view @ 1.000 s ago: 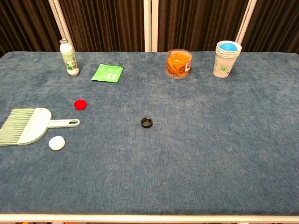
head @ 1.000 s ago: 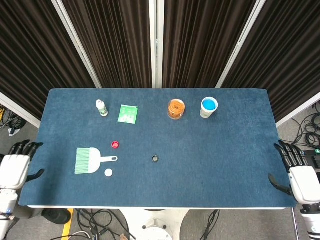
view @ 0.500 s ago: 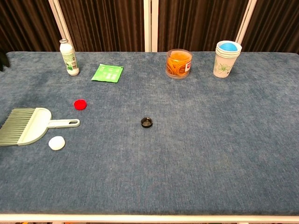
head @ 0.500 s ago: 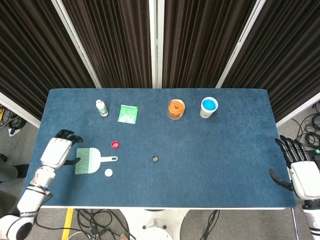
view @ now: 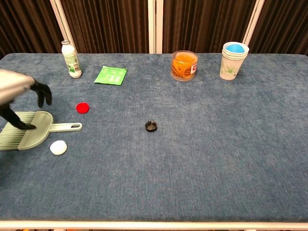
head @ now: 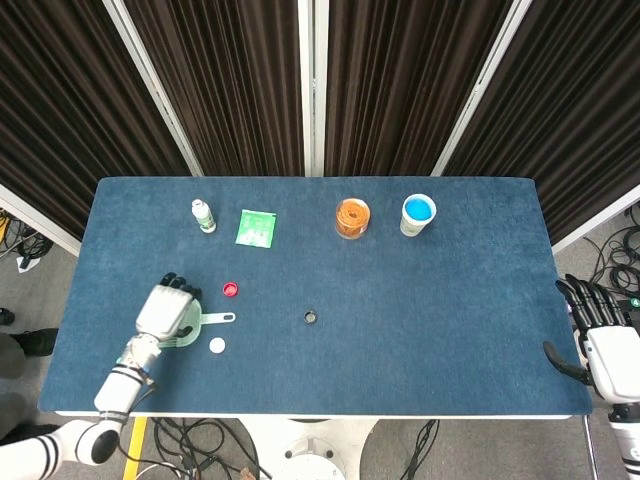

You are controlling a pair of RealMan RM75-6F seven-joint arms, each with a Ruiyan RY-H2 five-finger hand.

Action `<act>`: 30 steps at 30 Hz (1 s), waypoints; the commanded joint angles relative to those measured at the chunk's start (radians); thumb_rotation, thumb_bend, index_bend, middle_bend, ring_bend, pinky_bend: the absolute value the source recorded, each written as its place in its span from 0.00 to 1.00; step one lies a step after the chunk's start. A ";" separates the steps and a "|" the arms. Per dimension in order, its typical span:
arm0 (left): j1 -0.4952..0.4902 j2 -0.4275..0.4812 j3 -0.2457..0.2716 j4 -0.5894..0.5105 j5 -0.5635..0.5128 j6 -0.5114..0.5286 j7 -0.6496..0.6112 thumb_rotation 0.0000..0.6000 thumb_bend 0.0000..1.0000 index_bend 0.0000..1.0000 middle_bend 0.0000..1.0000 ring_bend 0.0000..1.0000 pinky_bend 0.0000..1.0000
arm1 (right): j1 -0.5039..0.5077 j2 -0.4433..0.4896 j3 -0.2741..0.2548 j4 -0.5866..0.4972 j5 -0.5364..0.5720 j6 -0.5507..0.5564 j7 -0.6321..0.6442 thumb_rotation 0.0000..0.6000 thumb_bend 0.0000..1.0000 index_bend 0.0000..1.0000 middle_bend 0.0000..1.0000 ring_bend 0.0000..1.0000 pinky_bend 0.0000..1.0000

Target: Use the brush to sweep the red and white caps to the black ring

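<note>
A pale green brush (view: 30, 132) lies flat at the table's left, its handle (head: 217, 319) pointing right. My left hand (head: 166, 310) hovers over the brush head with fingers spread (view: 19, 98), holding nothing. The red cap (head: 231, 290) (view: 83, 107) sits just beyond the handle, and the white cap (head: 217, 346) (view: 58, 147) lies just in front of it. The small black ring (head: 311, 318) (view: 151, 126) rests near the table's middle. My right hand (head: 603, 345) hangs open off the table's right edge, far from everything.
Along the back stand a small white bottle (head: 203, 215), a green packet (head: 256, 228), a clear jar of orange rubber bands (head: 352, 217) and a paper cup stack with a blue inside (head: 418, 214). The blue table (head: 440, 320) ends near my right hand.
My left hand has swung in from the table's left edge to over the brush head. The right hand has barely shifted. Brush, caps and ring stay put.
</note>
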 commanded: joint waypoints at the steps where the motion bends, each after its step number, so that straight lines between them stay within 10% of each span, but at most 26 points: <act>1: -0.020 -0.038 0.007 0.022 -0.018 -0.008 0.032 1.00 0.15 0.40 0.44 0.25 0.18 | -0.002 -0.002 -0.001 0.003 0.002 0.000 0.002 1.00 0.23 0.00 0.02 0.00 0.00; 30: -0.143 -0.112 0.034 0.004 -0.258 -0.032 0.450 1.00 0.22 0.43 0.48 0.27 0.18 | -0.014 -0.012 0.000 0.043 0.029 -0.007 0.047 1.00 0.23 0.00 0.02 0.00 0.00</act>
